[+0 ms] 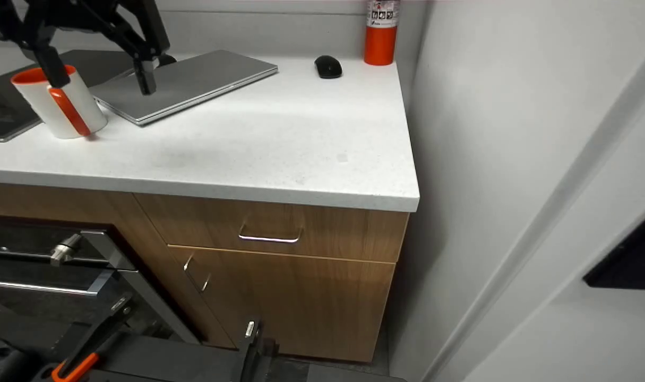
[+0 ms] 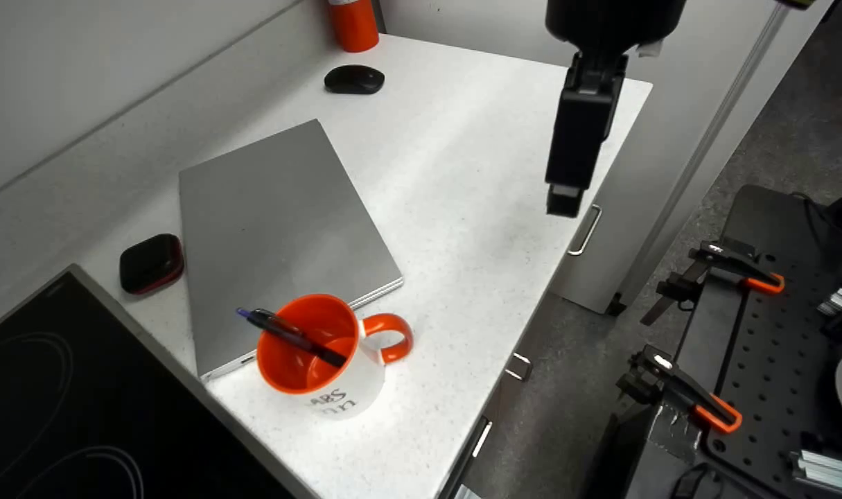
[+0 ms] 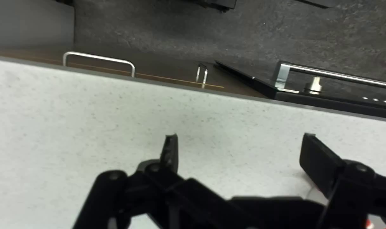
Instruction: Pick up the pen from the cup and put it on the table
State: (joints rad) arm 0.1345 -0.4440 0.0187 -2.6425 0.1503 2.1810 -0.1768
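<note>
The white cup with orange-red rim and handle (image 2: 362, 388) stands upright on the white table (image 2: 462, 208); it also shows in another exterior view (image 1: 57, 114). The dark pen (image 2: 292, 336) leans inside the cup, its upper end out over the rim; it is not visible elsewhere. My gripper (image 2: 565, 202) is open and empty above the table, towards its front edge and apart from the cup. In an exterior view the gripper (image 1: 103, 84) overlaps the cup. In the wrist view the gripper (image 3: 240, 136) has bare table between its fingers, and part of the cup (image 3: 316, 195) shows behind the right finger.
A grey closed laptop (image 2: 268, 229) lies beside the cup. A black glass cooktop (image 2: 39, 409) is on the cup's other side. A black case (image 2: 152, 265), a black mouse (image 2: 355, 80) and a red bottle (image 2: 355, 26) stand along the back. A white wall (image 1: 502, 132) bounds one end.
</note>
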